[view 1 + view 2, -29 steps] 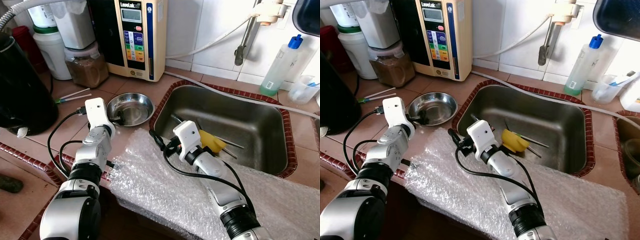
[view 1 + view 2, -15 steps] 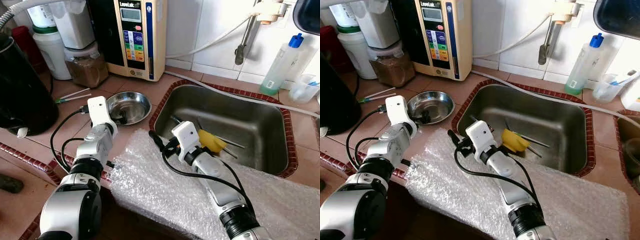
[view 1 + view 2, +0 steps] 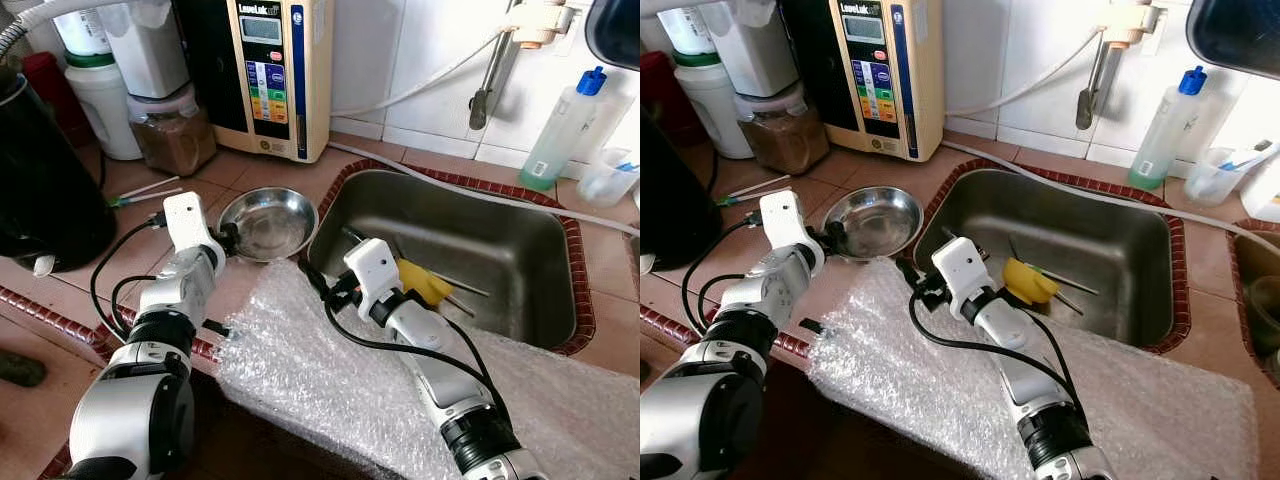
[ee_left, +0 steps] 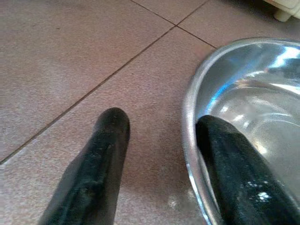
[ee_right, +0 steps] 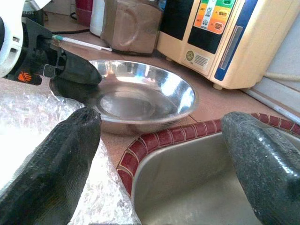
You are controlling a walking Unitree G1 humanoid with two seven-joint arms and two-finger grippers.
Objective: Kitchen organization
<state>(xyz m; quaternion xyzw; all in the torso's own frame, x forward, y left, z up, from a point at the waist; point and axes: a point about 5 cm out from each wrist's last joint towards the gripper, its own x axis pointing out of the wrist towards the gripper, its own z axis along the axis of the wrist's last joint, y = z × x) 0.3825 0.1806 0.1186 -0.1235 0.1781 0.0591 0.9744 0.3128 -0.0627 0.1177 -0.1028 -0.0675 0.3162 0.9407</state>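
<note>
steel bowl on the tiled counter, just left of the sink, sitting flat on the tiles, opening facing up. round, so no long axis to speak of. polished, mirror-like inside, thin rolled rim.

left gripper straddling the bowl's near-left rim: one black finger inside the bowl, the other outside on the tile, rim in between. fingers apart in the wrist view, contact with the rim not clear enough to call a clamp.

right gripper wide apart, hovering over the red-brick sink edge where counter meets basin, holding nothing. pads rough, grainy black rubber.

bubble wrap sheet draped over the counter's front edge, crinkled, translucent; right forearm lying across it.

in the sink: yellow item, partly hidden behind the right wrist, shape not readable; a few thin metal utensils beside it, ends cut off by the arm.

behind the bowl: cream water unit with coloured buttons, brown-filled jar, white container. black rounded vessel at far left, cut off by frame. clear bottle with blue cap on the right by the wall.
</note>
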